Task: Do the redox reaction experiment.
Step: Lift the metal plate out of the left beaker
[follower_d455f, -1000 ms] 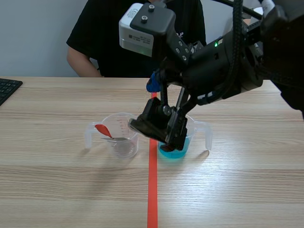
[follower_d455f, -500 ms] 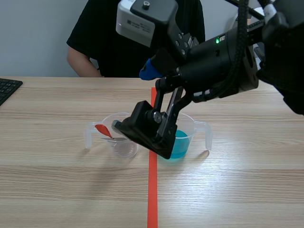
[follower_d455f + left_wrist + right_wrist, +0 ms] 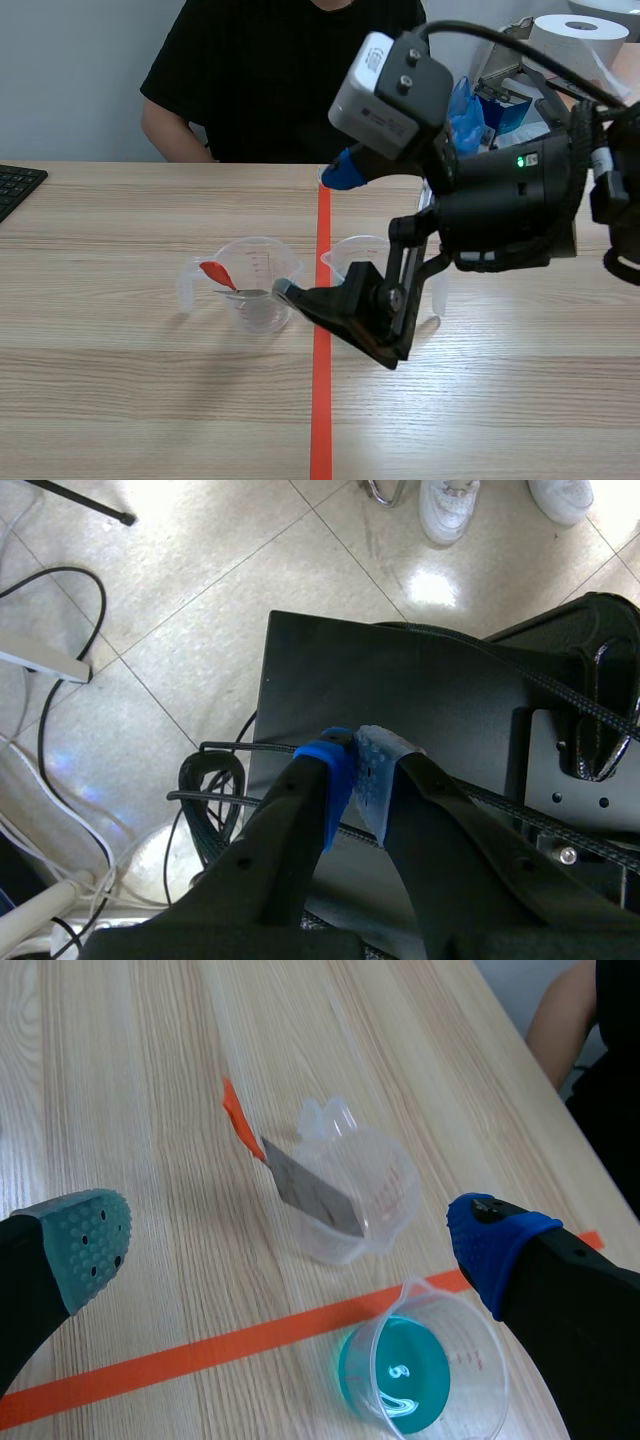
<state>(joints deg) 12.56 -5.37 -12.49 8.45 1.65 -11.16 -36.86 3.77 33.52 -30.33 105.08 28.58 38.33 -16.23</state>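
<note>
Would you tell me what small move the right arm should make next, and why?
Probably lower the open right jaws toward the orange-handled metal strip leaning in the clear cup: they stand open and empty with it ahead, and the blue-liquid cup waits beside.

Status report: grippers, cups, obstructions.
Left gripper shut, empty, off table. Right gripper open, over the cups. Spatula in clear cup; blue liquid cup beside it. No obstruction seen.

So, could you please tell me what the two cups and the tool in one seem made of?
The cup with blue liquid and the other cup look like clear glossy plastic: see-through, moulded spouts. The tool's blade looks like matte grey metal; its handle perhaps orange-red plastic.
</note>
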